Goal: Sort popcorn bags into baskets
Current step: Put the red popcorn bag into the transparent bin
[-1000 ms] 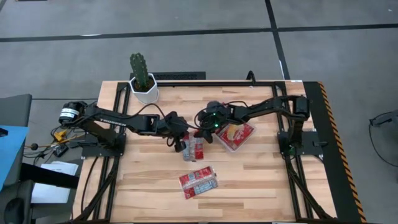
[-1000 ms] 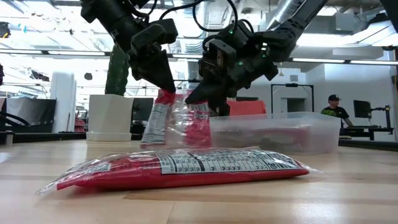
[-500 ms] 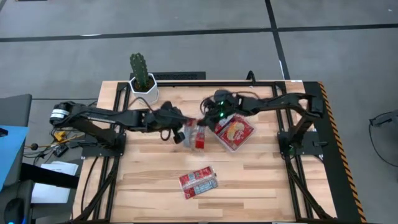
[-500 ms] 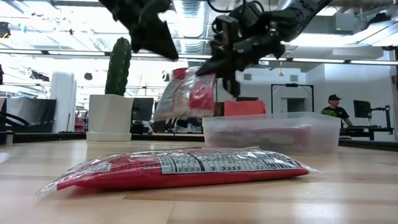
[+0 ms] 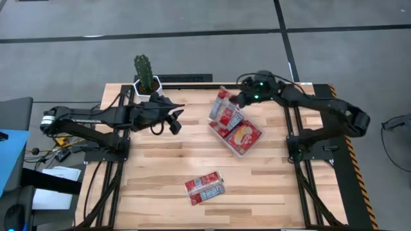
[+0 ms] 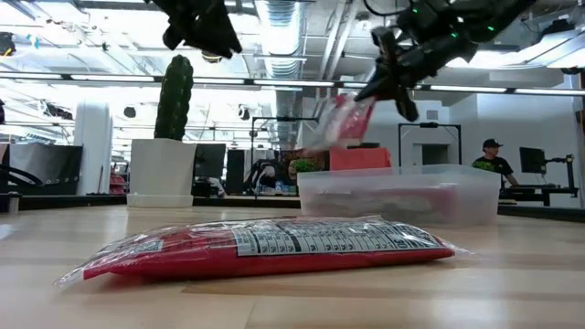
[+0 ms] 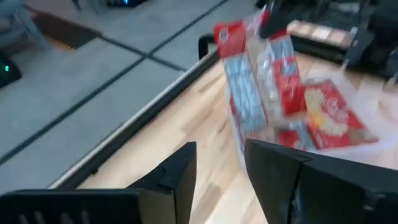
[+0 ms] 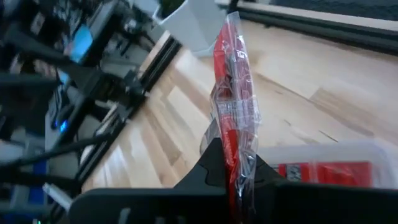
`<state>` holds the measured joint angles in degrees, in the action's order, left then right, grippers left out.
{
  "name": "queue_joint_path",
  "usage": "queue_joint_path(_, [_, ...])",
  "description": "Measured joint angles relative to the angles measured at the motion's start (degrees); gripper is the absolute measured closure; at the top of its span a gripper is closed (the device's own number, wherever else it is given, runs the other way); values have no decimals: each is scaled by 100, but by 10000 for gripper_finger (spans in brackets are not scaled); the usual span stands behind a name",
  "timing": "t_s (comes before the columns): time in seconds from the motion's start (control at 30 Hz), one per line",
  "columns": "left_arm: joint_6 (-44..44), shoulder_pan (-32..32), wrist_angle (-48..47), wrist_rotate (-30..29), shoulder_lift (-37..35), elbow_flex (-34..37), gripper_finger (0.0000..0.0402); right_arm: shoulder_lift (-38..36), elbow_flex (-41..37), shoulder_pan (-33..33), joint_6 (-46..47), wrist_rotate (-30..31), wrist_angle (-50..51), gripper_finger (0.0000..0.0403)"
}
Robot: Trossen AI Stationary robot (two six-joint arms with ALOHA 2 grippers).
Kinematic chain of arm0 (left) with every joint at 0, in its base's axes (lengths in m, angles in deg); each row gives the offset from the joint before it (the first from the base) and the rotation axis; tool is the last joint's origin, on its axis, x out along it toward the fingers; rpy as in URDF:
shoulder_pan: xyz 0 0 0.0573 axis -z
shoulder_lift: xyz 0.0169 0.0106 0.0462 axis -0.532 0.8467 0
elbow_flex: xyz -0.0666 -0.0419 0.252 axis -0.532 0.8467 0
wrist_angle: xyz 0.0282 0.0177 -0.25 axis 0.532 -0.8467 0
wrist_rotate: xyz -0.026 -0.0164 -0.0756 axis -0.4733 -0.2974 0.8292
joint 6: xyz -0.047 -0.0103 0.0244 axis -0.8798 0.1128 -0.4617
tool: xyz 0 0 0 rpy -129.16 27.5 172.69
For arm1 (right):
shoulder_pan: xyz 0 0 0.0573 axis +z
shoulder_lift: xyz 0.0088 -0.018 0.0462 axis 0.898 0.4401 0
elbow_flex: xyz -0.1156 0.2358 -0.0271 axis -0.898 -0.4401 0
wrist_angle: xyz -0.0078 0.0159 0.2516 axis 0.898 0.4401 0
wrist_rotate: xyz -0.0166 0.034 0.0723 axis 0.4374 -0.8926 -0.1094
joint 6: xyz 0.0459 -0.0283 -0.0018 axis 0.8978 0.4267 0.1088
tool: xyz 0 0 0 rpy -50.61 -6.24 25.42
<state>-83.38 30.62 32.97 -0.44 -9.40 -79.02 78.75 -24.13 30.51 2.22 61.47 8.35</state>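
My right gripper (image 5: 239,101) is shut on a red plastic-wrapped popcorn bag (image 5: 225,113), high above the far left corner of the clear plastic tray (image 5: 255,145); whether one packet or two hang there, I cannot tell. The tray holds at least one red packet (image 5: 243,135) lying flat. Another red packet (image 5: 204,187) lies flat on the near middle of the table, large in the low view (image 6: 265,247). My left gripper (image 5: 173,122) is open and empty, raised left of the tray; its wrist view (image 7: 221,174) looks toward the held bag (image 7: 249,81). My right gripper pinches the bag between its two fingers at one end (image 8: 236,149). The bag stands edge-on between the fingers (image 8: 214,165) and reaches forward past them. In the low view the fingers slant down from the table's right, and the bag (image 6: 343,114) hangs tilted, clear above the tray (image 6: 402,192).
A cactus in a white pot (image 5: 148,86) stands at the far left of the table, close behind my left arm. Bare wood lies between the tray and the near packet. A person (image 6: 492,160) sits far off in the room beyond.
Both grippers lifted the bag from the table's middle. My left gripper then let go and drew back toward the left and far edge, rising. My right gripper carried the bag up and toward the far right; it now hangs over the tray's far left corner.
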Motion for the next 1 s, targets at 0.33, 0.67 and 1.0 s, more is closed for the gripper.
queue_joint_path(0.33, [-305, 2, -145, 147, 161, 28, 262, -320, -1634, -18, 969, 246, -1622, 396])
queue_joint_path(0.67, [-455, 2, -169, 139, 161, 28, 261, 23, -1876, 284, 854, 739, -1823, 342])
queue_joint_path(1.0, [-458, 2, -174, 280, 161, 28, 261, 182, -1876, 451, 356, 552, -1639, 249])
